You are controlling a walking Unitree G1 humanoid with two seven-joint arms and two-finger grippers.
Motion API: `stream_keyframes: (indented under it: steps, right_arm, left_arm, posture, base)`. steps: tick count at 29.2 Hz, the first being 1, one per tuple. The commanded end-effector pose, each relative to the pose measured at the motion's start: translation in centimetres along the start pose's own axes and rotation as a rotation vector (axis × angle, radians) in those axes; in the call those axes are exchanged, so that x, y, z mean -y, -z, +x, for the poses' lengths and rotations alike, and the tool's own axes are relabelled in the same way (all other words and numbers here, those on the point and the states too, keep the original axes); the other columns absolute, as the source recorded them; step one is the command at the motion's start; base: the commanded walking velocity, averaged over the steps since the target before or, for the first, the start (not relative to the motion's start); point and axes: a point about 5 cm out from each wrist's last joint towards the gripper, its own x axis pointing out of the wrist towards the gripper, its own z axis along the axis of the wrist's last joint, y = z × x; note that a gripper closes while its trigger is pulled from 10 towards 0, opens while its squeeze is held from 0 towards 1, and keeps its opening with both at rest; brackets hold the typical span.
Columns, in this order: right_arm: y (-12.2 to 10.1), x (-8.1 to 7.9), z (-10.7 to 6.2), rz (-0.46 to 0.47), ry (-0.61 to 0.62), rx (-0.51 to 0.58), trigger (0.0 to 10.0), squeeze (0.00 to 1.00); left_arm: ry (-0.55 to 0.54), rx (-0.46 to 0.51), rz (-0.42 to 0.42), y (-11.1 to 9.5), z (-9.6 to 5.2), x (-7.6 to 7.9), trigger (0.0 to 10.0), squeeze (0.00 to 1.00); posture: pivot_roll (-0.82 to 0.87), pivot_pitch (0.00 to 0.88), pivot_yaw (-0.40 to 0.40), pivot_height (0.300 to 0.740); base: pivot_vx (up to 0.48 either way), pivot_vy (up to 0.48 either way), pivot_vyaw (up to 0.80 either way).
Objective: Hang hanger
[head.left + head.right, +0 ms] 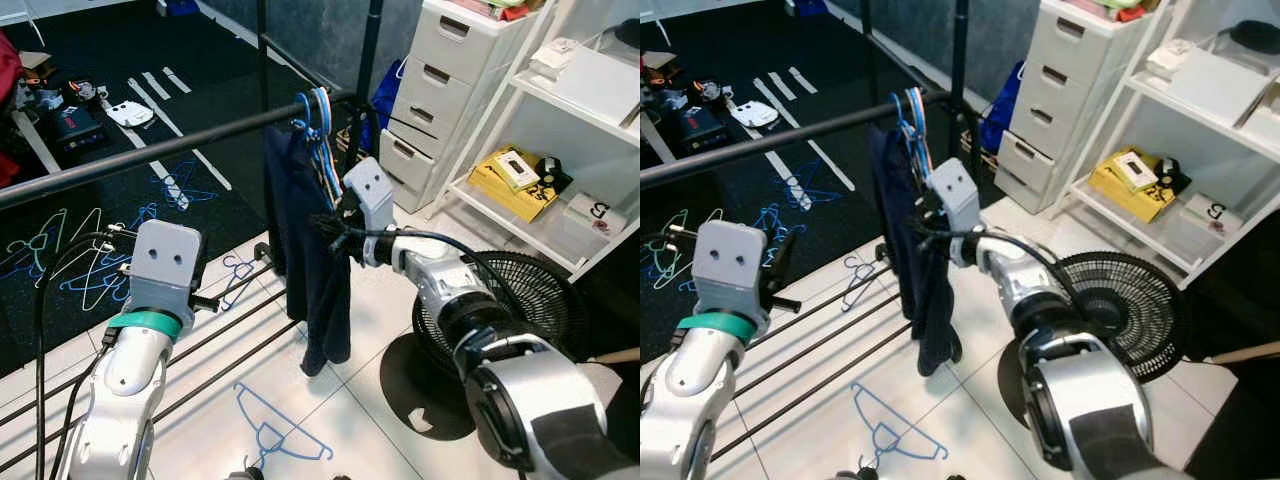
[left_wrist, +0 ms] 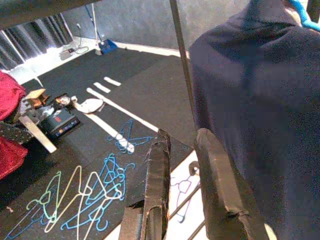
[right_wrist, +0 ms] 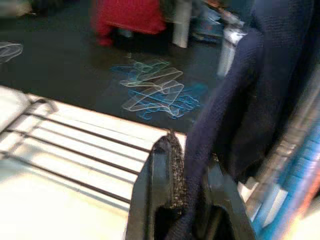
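A dark navy garment (image 1: 305,260) hangs from a blue hanger (image 1: 318,135) hooked over the black clothes rail (image 1: 150,150), close to the rail's upright post (image 1: 368,70). The right hand (image 1: 335,232) reaches in just below the rail and pinches a fold of the garment between its two black fingers (image 3: 170,175), the cloth draped over them in the right wrist view. The left hand (image 2: 187,185) is raised beneath the rail, further from the post, with its fingers (image 2: 157,180) spread slightly and nothing between them; whether it touches the garment is hard to judge, though it appears just clear of it. Below the rail, loose hangers (image 1: 275,425) lie on the white tiled floor (image 1: 350,410), and more are scattered on the dark mat (image 1: 200,120) beyond it. Past the post stand a white drawer unit (image 1: 440,90), a shelf (image 1: 560,130) and a black fan (image 1: 520,290).
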Motion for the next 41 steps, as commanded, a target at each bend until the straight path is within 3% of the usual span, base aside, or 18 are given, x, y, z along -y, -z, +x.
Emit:
stream_keyframes:
  steps: [1,9,14,15,20,21,22,24,26,27,28,29,33,36,37,38,39,41]
  right_arm:
    - [-0.2,-0.8,0.1,-0.017,-0.094,0.025,10.0,1.00]
    - [0.1,-2.1,-0.1,-0.027,-0.288,0.007,10.0,1.00]
    - [0.2,-1.5,-0.4,-0.075,-0.264,-0.023,10.0,1.00]
    - [0.2,-1.1,-0.5,-0.101,-0.212,-0.038,10.0,0.00]
    - [0.2,0.5,-0.8,-0.162,0.021,-0.059,10.0,0.00]
    - [-0.1,0.9,-0.9,-0.140,0.072,-0.030,10.0,0.39]
    - [-0.6,0.9,-1.0,-0.119,0.075,0.025,10.0,1.00]
    - [-1.1,0.6,-1.1,-0.087,0.042,0.079,10.0,1.00]
    - [-1.9,-1.1,-1.6,-0.068,-0.151,0.164,10.0,1.00]
    - [-1.9,-1.1,-1.6,-0.068,-0.151,0.164,10.0,1.00]
    - [-2.3,-1.9,-2.0,-0.064,-0.227,0.191,10.0,0.89]
    - [-2.9,-2.8,-2.6,-0.048,-0.294,0.234,10.0,0.00]
    - [-4.2,-5.5,-4.6,-0.039,-0.378,0.317,10.0,0.00]
    - [-3.9,-6.2,-5.7,-0.044,-0.300,0.324,10.0,0.00]
    - [-3.5,-6.0,-6.1,-0.037,-0.226,0.320,10.0,0.00]
    - [-2.9,-4.6,-7.1,-0.049,-0.001,0.325,10.0,0.00]
    - [-2.9,-4.6,-7.1,-0.049,-0.001,0.325,10.0,0.00]
    - [-1.8,-1.5,-8.8,-0.033,0.350,0.317,10.0,0.00]
  left_arm:
    - [0.004,-0.022,0.000,0.4,-0.1,0.2,10.0,0.00]
    - [0.000,-0.022,-0.001,0.4,0.0,0.2,10.0,0.00]
    - [-0.005,-0.023,0.001,0.4,0.0,0.2,10.0,0.00]
    - [-0.005,-0.022,0.001,0.4,0.0,0.2,10.0,0.00]
    - [-0.004,-0.017,-0.002,0.3,0.0,0.2,10.0,0.00]
    - [0.000,-0.014,-0.008,0.2,0.1,0.3,10.0,0.00]
    - [0.004,-0.009,-0.012,0.1,0.2,0.4,10.0,0.00]
    - [0.006,-0.005,-0.014,0.0,0.2,0.4,10.0,0.00]
    - [0.007,0.008,-0.025,-0.5,0.5,0.6,10.0,0.00]
    - [0.007,0.008,-0.025,-0.5,0.5,0.6,10.0,0.00]
    - [0.006,0.015,-0.035,-0.8,0.7,0.6,10.0,0.00]
    - [0.005,0.025,-0.049,-1.2,0.9,0.6,10.0,0.00]
    - [0.045,0.048,-0.085,-2.5,1.8,1.6,10.0,0.00]
    - [0.118,0.054,-0.085,-3.3,2.4,3.2,10.0,0.00]
    - [0.149,0.052,-0.090,-3.6,2.7,4.0,10.0,1.00]
    - [0.201,0.076,-0.128,-4.5,3.1,5.3,10.0,1.00]
    - [0.201,0.076,-0.128,-4.5,3.1,5.3,10.0,1.00]
    - [0.223,0.086,-0.145,-4.9,3.4,6.2,10.0,1.00]
  posture:
    - [0.08,0.110,0.037,0.740]
    - [0.09,0.108,0.032,0.740]
    - [0.09,0.105,0.031,0.740]
    - [0.09,0.104,0.031,0.740]
    - [0.08,0.101,0.034,0.740]
    - [0.08,0.101,0.035,0.740]
    - [0.08,0.098,0.038,0.740]
    - [0.08,0.098,0.038,0.740]
    - [0.08,0.095,0.038,0.740]
    - [0.08,0.095,0.038,0.740]
    - [0.08,0.095,0.037,0.740]
    - [0.08,0.093,0.036,0.740]
    - [0.06,0.091,0.034,0.740]
    - [0.05,0.089,0.036,0.740]
    - [0.05,0.090,0.036,0.740]
    - [0.04,0.092,0.039,0.740]
    - [0.04,0.092,0.039,0.740]
    - [0.02,0.094,0.051,0.740]
  base:
    - [0.000,0.000,0.00]
    - [0.000,0.000,0.00]
    - [0.000,0.000,0.00]
    - [0.000,0.000,0.00]
    - [0.000,0.000,0.00]
    - [0.000,0.000,0.00]
    - [0.000,0.000,0.00]
    - [0.000,0.000,0.00]
    - [0.000,0.000,0.00]
    - [0.000,0.000,0.00]
    - [0.000,0.000,0.00]
    - [0.000,0.000,0.00]
    - [0.000,0.000,0.00]
    - [0.000,0.000,0.00]
    - [0.000,0.000,0.00]
    - [0.000,0.000,0.00]
    - [0.000,0.000,0.00]
    - [0.000,0.000,0.00]
